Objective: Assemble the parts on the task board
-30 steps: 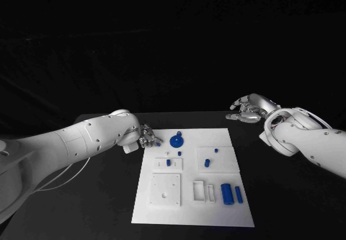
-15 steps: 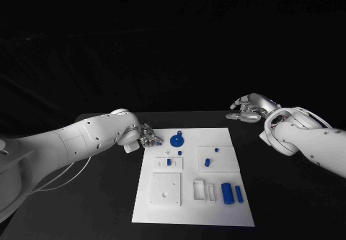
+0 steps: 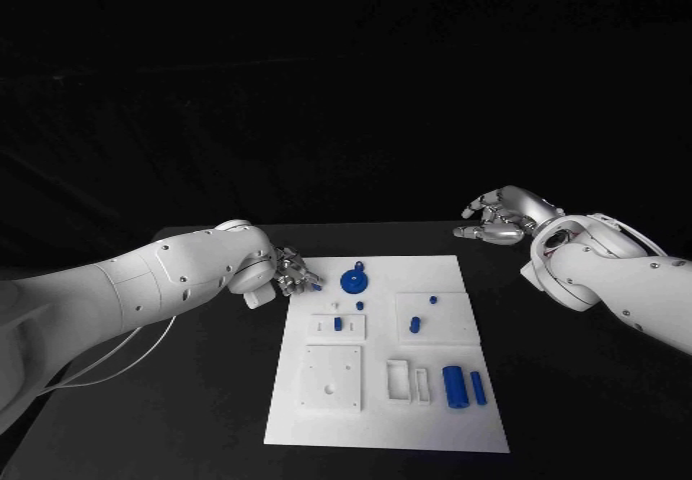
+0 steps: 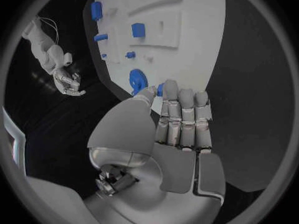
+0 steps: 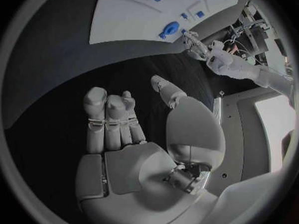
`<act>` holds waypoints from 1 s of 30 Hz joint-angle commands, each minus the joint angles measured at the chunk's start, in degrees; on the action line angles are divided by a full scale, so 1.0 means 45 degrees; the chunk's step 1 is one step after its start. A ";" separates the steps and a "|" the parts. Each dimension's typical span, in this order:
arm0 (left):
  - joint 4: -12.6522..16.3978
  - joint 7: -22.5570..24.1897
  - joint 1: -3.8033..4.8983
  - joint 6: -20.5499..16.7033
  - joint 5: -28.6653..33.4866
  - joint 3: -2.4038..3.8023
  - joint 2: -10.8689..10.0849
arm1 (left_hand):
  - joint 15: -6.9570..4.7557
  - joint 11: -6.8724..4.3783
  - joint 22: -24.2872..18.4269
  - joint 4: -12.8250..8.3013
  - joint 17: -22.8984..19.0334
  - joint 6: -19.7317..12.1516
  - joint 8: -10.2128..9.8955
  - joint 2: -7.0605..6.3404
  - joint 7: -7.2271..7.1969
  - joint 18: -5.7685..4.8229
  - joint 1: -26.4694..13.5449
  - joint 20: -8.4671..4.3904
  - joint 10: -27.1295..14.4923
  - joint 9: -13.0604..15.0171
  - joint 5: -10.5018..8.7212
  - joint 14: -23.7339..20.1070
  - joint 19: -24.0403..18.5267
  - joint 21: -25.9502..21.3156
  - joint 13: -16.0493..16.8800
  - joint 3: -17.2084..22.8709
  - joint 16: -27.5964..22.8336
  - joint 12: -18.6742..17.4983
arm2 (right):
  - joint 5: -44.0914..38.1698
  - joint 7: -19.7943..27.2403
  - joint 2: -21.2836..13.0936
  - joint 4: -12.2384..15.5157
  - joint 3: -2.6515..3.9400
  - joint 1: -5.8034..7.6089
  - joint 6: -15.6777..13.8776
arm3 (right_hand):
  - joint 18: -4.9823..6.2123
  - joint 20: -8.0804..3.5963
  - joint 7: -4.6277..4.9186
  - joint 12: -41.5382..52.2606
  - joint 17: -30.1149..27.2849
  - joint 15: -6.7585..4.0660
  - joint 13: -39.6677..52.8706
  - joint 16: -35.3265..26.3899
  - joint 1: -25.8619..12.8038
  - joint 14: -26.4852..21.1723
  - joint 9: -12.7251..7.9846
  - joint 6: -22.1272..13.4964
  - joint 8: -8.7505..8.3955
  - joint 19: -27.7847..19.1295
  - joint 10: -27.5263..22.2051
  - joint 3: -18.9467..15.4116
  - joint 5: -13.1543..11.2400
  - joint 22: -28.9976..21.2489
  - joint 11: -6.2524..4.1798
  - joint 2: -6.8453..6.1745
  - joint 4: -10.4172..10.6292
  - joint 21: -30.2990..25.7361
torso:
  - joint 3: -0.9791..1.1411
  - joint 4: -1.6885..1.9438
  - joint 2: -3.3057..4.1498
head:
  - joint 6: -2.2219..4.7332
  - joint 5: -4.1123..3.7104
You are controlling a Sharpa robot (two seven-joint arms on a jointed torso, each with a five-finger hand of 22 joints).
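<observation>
Head view: your left hand point(image 3: 293, 276) sits at the task board's point(image 3: 433, 425) far-left corner, beside the blue geared disc point(image 3: 355, 281); against the earlier frames, your left arm has shifted slightly. Right hand point(image 3: 498, 220) hovers off-board, curled, holding nothing.

Left wrist view: fingers together; a small blue part point(image 4: 159, 89) shows at their tips, but you cannot tell if it's pinched. Judged light, rigid and slick: pinch its sides.

Two glossy white arms with rounded shells end in silver metallic hands: the left hand point(image 3: 293, 275) and the right hand point(image 3: 498, 217). A thin white cable point(image 3: 123, 356) loops beneath the left arm.
</observation>
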 commanded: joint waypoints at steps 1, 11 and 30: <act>0.0469 0.0244 0.0008 -0.0866 0.0201 0.0007 -0.0226 | -0.0048 -0.0150 0.0245 -0.1818 -0.0010 0.0215 0.0124 -0.0083 -0.0068 -0.0230 -0.1040 -0.1148 0.0312 -0.0218 0.0132 0.0165 0.0201 0.0058 -0.0003 0.1485 0.0070 -0.0092 | -0.0017 0.0078 -0.0021 0.0009 0.0006 -0.0004 0.0159 | 0.1755 -0.0088 0.0083 0.0063 -0.0004 -0.0025 -0.0013 -0.0057 -0.0008 0.0105 -0.0007 0.0008 0.0045 -0.0039 0.0018 0.0001 0.0086 0.0033 -0.0034 0.0052 0.0062 -0.0066 | -0.0007 0.0019 -0.0019 | 0.0020 0.0059; 0.2245 0.0144 0.0010 -0.1214 0.0188 -0.0022 -0.1182 | -0.0139 -0.0222 0.0252 -0.4603 -0.0033 0.0443 0.0457 0.0164 -0.0136 -0.0246 -0.4209 -0.1246 0.0660 -0.0589 0.0587 0.0459 0.0596 0.0281 0.0090 0.3727 0.0155 -0.0153 | 0.0002 0.0078 -0.0024 0.0018 0.0005 -0.0004 0.0171 | 0.1755 -0.0088 0.0084 0.0066 -0.0003 -0.0025 -0.0017 -0.0059 -0.0009 0.0105 -0.0007 0.0008 0.0045 -0.0039 0.0016 -0.0004 0.0089 0.0035 -0.0034 0.0048 0.0066 -0.0069 | 0.0003 0.0009 -0.0015 | 0.0037 0.0172; 0.4987 0.0145 -0.0011 -0.2393 -0.2158 -0.0886 -0.2599 | -0.0227 -0.0313 0.0247 -0.4884 -0.0020 0.0613 0.0597 0.0074 -0.0218 -0.0210 -0.4498 -0.1317 0.0887 -0.0623 0.0824 0.0680 0.0791 0.0406 0.0100 0.4000 0.0227 -0.0148 | 0.0049 0.0072 -0.0079 0.0031 0.0003 -0.0004 0.0223 | 0.1755 -0.0088 0.0083 0.0071 -0.0002 -0.0025 -0.0025 -0.0062 -0.0006 0.0106 -0.0006 0.0011 0.0049 -0.0037 0.0014 -0.0009 0.0093 0.0038 -0.0034 0.0050 0.0074 -0.0073 | -0.0008 0.0016 -0.0009 | -0.0082 0.0255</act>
